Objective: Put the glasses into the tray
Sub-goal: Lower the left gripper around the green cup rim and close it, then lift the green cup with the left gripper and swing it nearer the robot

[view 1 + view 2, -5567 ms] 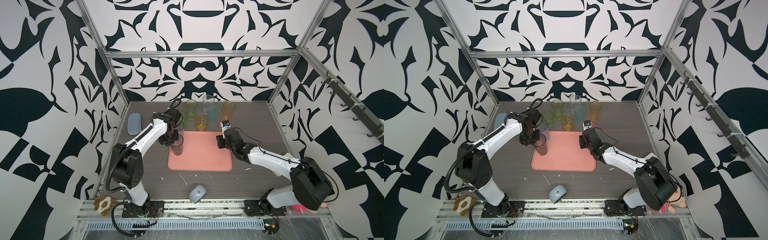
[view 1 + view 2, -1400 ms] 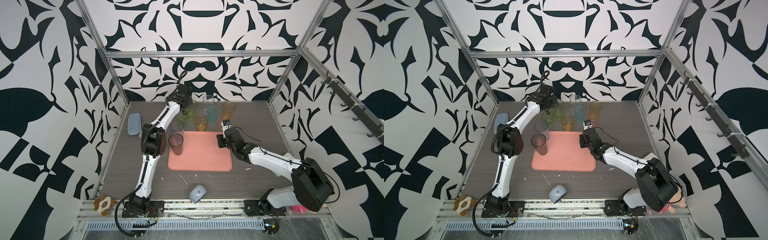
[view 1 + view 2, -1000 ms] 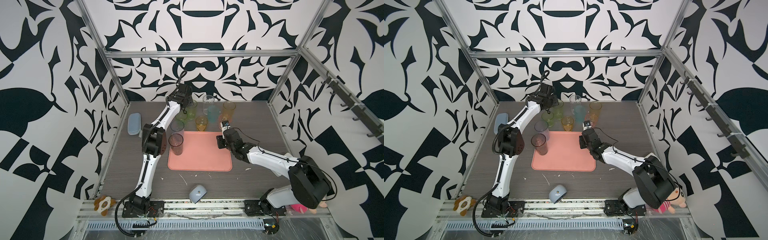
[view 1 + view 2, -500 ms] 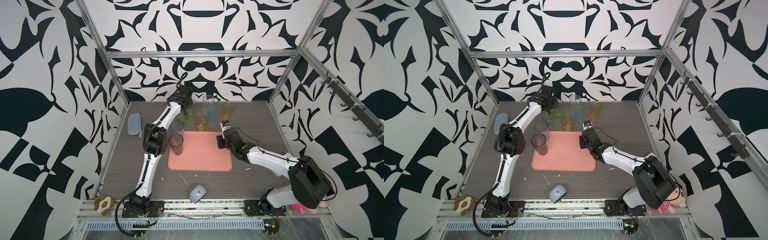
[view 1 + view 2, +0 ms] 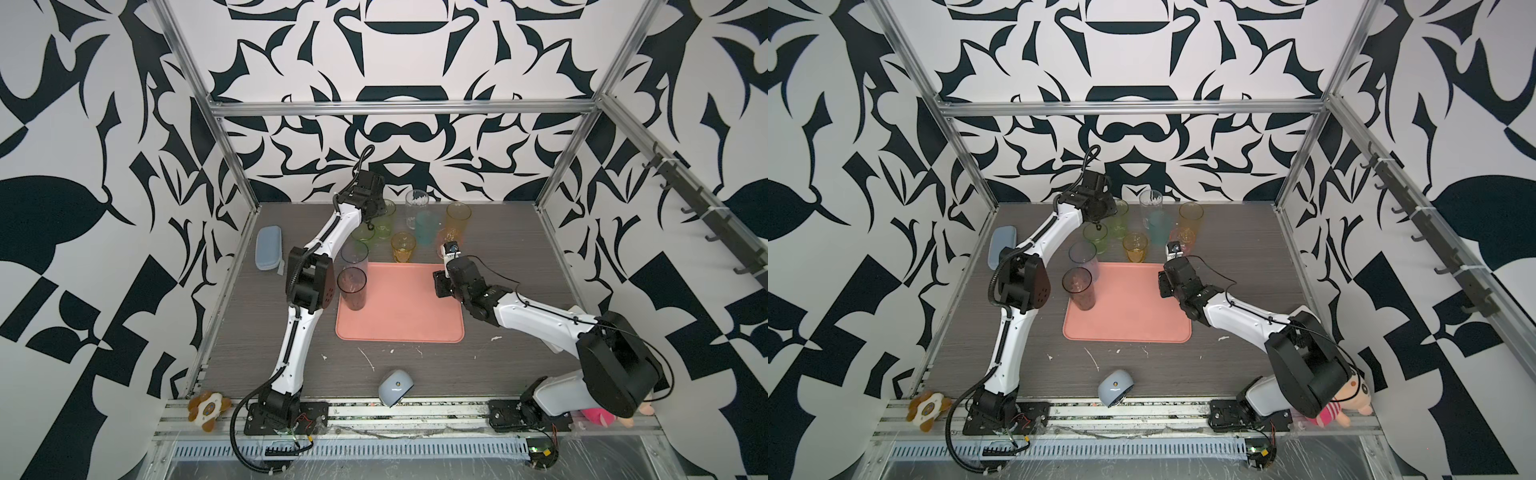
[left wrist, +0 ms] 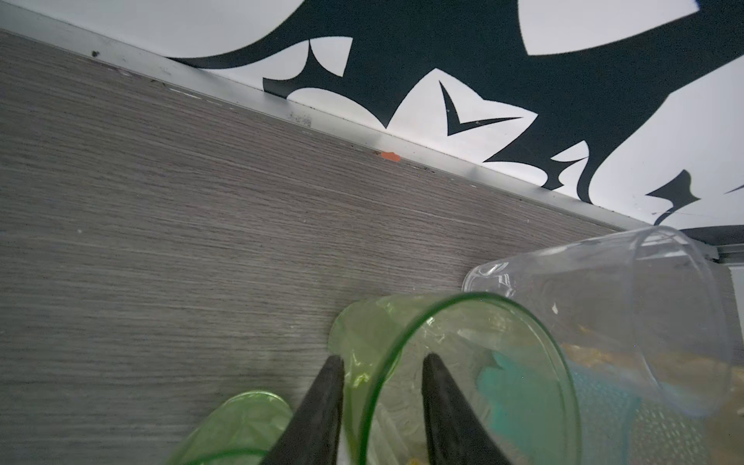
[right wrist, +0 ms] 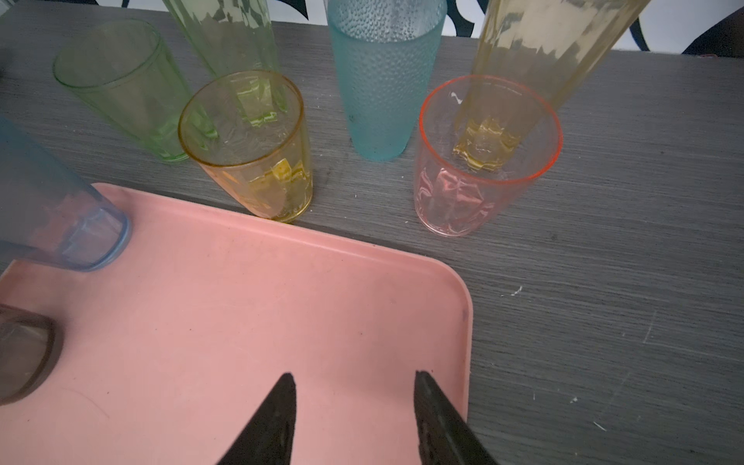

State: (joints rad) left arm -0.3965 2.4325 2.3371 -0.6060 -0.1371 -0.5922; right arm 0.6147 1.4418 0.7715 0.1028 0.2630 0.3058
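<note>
**Table.** It carries all the items.

**Tray.** It lies flat at mid-table. Most of its floor is bare.

**Tall glasses.**
- The grey tumbler stands inside the tray on its left side.
- The blue tumbler stands at the tray's far left corner, with its base hard by the rim.
- The tall green glass, the clear glass, the teal glass and the tall amber glass stand on the table behind the tray.

**Short glasses.** The short green glass, the short amber glass and the pink glass also stand behind the tray.

**Left gripper.** One finger is inside the tall green glass and one outside, straddling its wall. The gap is narrow, with daylight on both sides of the wall. We judge that nothing is gripped yet.

**Right gripper.** It hangs over the tray's right part, with its fingers about half apart and empty.

**Risks, in our judgement.**
- A pinch on one wall of a tall glass gives a poor hold. The glass may swing or slip on lifting.
- The short green and clear glasses stand just beside it, so a swing or a skewed lift could topple them.
- The blue tumbler is so near the rim that it may tip if it is nudged when the next glass is set down.
- The right arm over the tray narrows the way in.
</note>
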